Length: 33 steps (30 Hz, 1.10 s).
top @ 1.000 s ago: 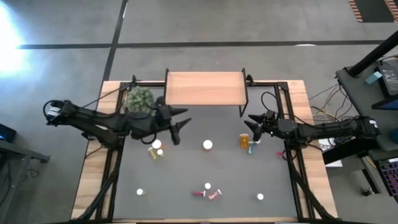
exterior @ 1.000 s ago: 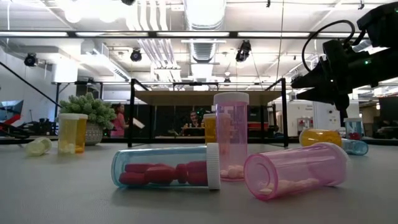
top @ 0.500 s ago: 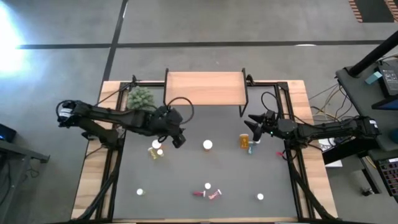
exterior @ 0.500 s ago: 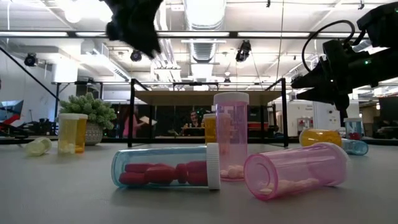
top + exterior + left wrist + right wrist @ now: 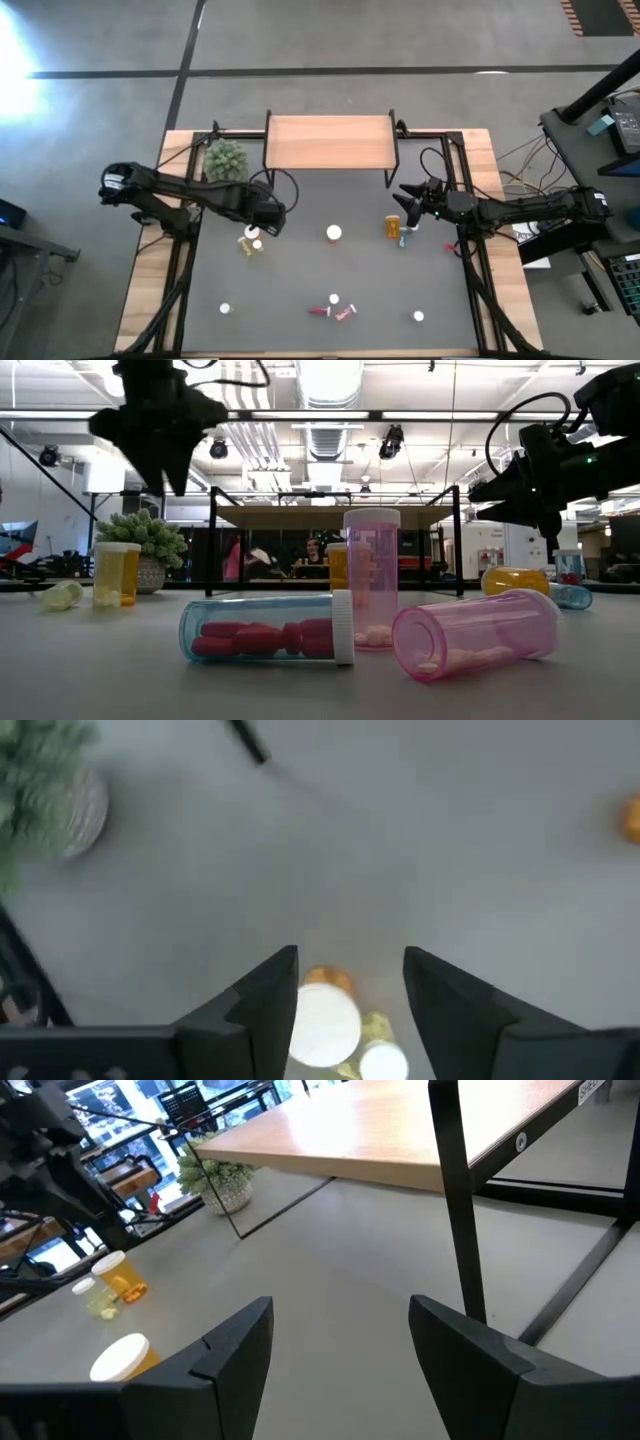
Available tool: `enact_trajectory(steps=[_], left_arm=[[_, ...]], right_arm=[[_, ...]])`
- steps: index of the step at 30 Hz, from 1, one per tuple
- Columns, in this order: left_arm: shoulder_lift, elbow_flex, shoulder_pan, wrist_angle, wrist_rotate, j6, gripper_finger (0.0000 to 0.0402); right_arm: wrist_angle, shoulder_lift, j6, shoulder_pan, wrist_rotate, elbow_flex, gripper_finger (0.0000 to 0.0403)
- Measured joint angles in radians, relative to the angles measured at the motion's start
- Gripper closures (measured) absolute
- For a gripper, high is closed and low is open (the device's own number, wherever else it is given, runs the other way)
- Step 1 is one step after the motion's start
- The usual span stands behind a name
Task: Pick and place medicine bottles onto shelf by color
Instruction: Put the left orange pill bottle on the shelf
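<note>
Two arms work over the table (image 5: 300, 290). We see the left gripper (image 5: 350, 982) hanging with its fingers spread, straight above an upright yellow bottle (image 5: 322, 1017) and a small pale bottle (image 5: 378, 1056) lying beside it, gripping neither. Our right gripper (image 5: 340, 1342) hovers released, empty, near the shelf (image 5: 328, 142), with an orange bottle (image 5: 393, 226) just below and beside it. Pink bottles (image 5: 334, 308) lie well apart from both.
</note>
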Motion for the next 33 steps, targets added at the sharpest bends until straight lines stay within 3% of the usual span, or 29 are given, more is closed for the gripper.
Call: enact_trajectory(steps=[7,16,24,33], left_arm=[[-0.005,-0.069,0.0,0.0,0.011,-0.036,0.0163],[-0.01,-0.167,0.0,0.068,0.068,-0.145,0.0157],[-0.009,-0.171,0.0,0.077,0.101,-0.219,0.0154],[-0.008,-0.219,-0.003,0.142,0.138,-0.219,0.011]], right_arm=[[0.0,0.0,0.0,0.0,0.0,0.0,0.0179],[0.0,0.0,0.0,0.0,0.0,0.0,0.0179],[0.0,0.0,0.0,0.0,0.0,0.0,0.0179],[0.0,0.0,0.0,0.0,0.0,0.0,0.0179]])
